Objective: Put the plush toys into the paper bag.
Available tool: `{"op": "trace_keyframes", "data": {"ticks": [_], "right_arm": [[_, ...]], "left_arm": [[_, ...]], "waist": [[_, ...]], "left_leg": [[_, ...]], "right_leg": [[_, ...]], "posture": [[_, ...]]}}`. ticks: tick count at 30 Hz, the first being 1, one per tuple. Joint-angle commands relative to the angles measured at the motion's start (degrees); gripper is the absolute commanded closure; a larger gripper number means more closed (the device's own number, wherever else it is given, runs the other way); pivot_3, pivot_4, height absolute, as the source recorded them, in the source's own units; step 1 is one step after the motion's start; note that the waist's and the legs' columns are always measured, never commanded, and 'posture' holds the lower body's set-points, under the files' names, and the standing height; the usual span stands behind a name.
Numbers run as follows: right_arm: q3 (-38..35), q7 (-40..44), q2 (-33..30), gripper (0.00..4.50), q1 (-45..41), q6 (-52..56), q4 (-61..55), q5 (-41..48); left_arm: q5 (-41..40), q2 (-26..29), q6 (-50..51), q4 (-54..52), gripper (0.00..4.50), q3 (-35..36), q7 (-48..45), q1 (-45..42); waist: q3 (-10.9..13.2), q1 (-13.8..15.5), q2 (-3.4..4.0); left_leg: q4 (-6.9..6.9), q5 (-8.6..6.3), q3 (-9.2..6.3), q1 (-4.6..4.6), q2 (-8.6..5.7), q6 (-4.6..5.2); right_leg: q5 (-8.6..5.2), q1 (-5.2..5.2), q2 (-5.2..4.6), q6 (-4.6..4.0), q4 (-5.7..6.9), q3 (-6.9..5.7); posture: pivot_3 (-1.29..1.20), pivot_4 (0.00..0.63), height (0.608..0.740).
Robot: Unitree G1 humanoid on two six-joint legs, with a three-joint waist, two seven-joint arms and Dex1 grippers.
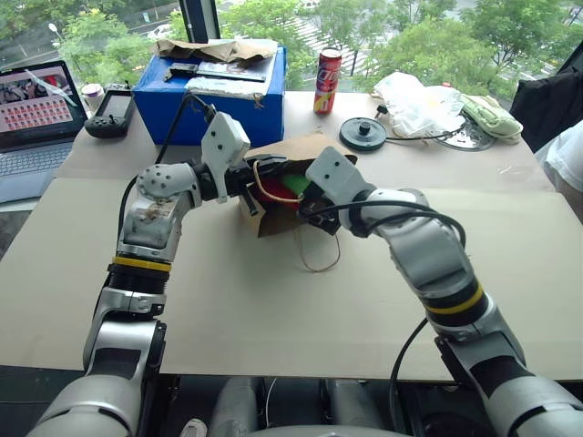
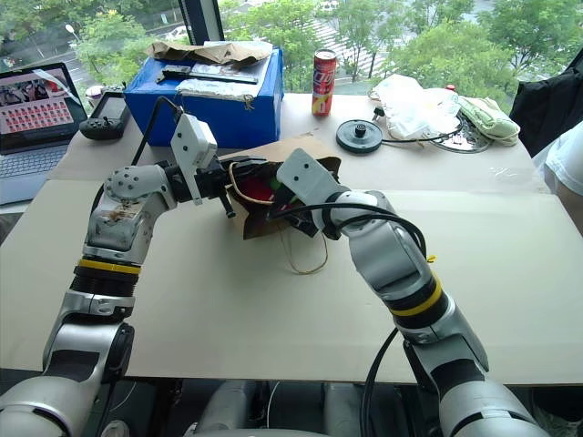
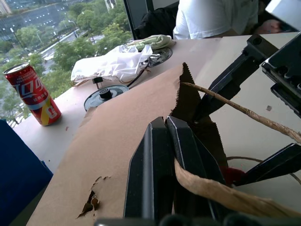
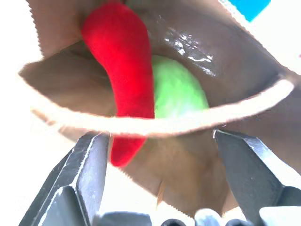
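Fingers of right gripper [image 4: 157, 181] spread at paper bag [image 1: 301, 155] mouth, left gripper [image 3: 171, 165] pinching rim; red pepper toy [image 4: 123, 75] lying inside bag, tip near the rim.

Looks like an office or test room, high up by a big window [image 1: 383, 27] with green trees outside. Wide bench [image 1: 228, 309] covered in plain card. Behind the blue box [image 1: 214, 100] on the bench, the window; beside the box, an open laptop [image 1: 36, 114], a black hand controller [image 1: 111, 114] and a red drink can [image 1: 327, 80].
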Motion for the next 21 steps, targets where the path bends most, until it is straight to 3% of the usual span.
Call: {"op": "trace_keyframes", "data": {"ticks": [1, 9, 21], "right_arm": [[-3.4, 0.6, 0.5, 0.60, 3.4, 6.7, -7.5, 4.7], [-0.1, -5.2, 5.6, 0.60, 9.3, 5.8, -3.1, 7.1], [0.4, -12.5, 11.0, 0.60, 8.0, -2.2, 9.5, 6.5]], "left_arm": [[-0.5, 0.3, -0.9, -1.4, 4.50, 0.7, 0.2, -1.0], [-0.4, 0.1, -1.1, -0.7, 4.50, 0.5, -0.1, -1.4], [-0.4, 0.1, -1.2, -0.7, 4.50, 0.6, -0.1, -1.5]], "waist": [[0.0, 0.0, 0.00], [0.0, -0.2, 0.00], [0.0, -0.1, 0.00]], "left_leg": [[-0.01, 0.00, -0.01, 0.01, 0.00, 0.00], [0.00, 0.00, -0.01, 0.09, 0.00, 0.00], [-0.01, 0.02, -0.01, 0.05, -0.01, -0.02]], "right_leg": [[0.00, 0.02, 0.01, 0.00, -0.01, 0.00], [0.00, 0.00, 0.04, -0.01, -0.14, 0.03], [0.00, 0.00, 0.02, -0.01, -0.12, 0.02]], "posture": [[0.00, 0.150, 0.739], [0.00, 0.150, 0.739], [0.00, 0.150, 0.739]]}}
